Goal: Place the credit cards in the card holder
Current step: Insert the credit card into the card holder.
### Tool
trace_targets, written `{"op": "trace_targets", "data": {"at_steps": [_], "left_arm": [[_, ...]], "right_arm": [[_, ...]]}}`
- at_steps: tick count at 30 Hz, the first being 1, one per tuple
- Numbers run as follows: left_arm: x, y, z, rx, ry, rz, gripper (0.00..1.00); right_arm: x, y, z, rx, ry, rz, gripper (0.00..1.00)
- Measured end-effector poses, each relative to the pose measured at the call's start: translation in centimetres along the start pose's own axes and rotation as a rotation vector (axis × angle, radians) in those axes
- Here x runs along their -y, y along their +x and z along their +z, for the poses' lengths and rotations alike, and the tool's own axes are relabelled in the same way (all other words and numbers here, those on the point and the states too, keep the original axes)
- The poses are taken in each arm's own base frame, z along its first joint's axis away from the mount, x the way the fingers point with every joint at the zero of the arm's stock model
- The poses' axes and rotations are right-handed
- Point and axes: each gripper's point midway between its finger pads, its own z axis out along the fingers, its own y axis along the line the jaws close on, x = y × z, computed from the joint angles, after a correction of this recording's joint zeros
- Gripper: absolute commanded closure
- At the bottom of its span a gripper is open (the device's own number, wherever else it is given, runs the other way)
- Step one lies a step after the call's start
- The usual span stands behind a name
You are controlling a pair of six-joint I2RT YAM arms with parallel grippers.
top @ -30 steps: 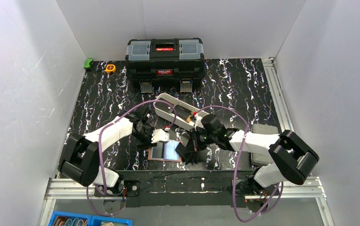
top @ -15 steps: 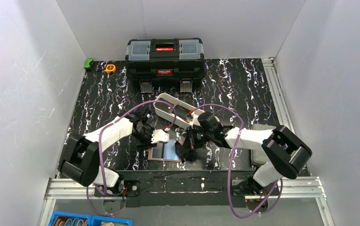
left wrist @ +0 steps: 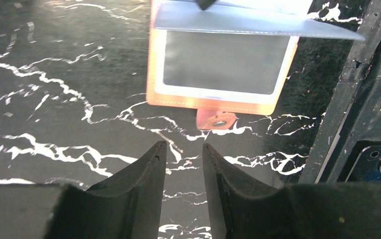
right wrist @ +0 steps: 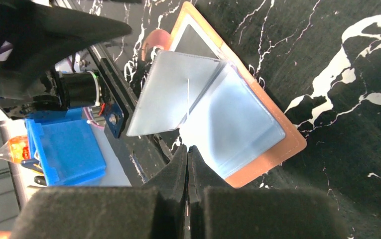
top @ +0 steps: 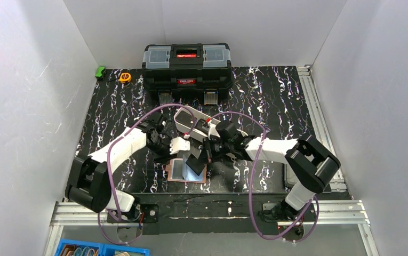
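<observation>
The right hand (right wrist: 187,149), its fingers pressed flat together, holds no card. It hovers over the open card holder (top: 177,172), which lies directly below and ahead of its fingertips on the black marbled bench (top: 276,101).

The holder is spread flat with its inside facing up. A tan-pink leather rim frames two window pockets: one shows a pale, glossy face, and the other shows flat grey. Whether a card already sits in either pocket cannot be told. A pale blue-grey page of the holder stands up along the line between the two pockets.

The left hand (left wrist: 183,147) hovers low over the bench, its fingers partly spread with bare bench showing between them, gripping nothing. The holder's small snap tab (left wrist: 215,119) lies just ahead of its fingertips, apart from them, and the raised page stands across the holder's middle.

Behind both hands is a long white oval tray (top: 182,118) with a dark item inside, largely hidden by the right arm. Farther back stands a shut black toolbox (top: 185,66). A blue bin (right wrist: 63,149) sits off the bench edge beyond the holder, its contents out of sight.
</observation>
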Motion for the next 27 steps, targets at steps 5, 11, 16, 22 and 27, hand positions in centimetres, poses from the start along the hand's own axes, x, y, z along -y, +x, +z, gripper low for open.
{"op": "trace_targets", "data": {"at_steps": [5,11,16,22,27], "left_arm": [[-1.0,-0.6,-1.9,0.045,-0.039,-0.043,0.68],[-0.5,-1.3,-2.5,0.077,-0.02,-0.079,0.68],[-0.2,-1.7,-2.5,0.101,-0.004,-0.097,0.68],[-0.4,-2.3,-1.5,0.109,-0.02,-0.096,0.68],[0.1,-2.5,0.5,0.088,-0.009,-0.091,0.68]], "right_arm": [[0.6,0.9,0.7,-0.033,0.011,0.013,0.99],[0.2,0.5,1.7,-0.054,0.012,0.012,0.99],[-1.0,-0.3,2.3,-0.053,-0.005,-0.009,0.99],[-1.1,-0.1,2.4,-0.062,-0.001,-0.009,0.99],[-0.3,0.8,2.3,-0.073,0.018,0.003,0.99]]}}
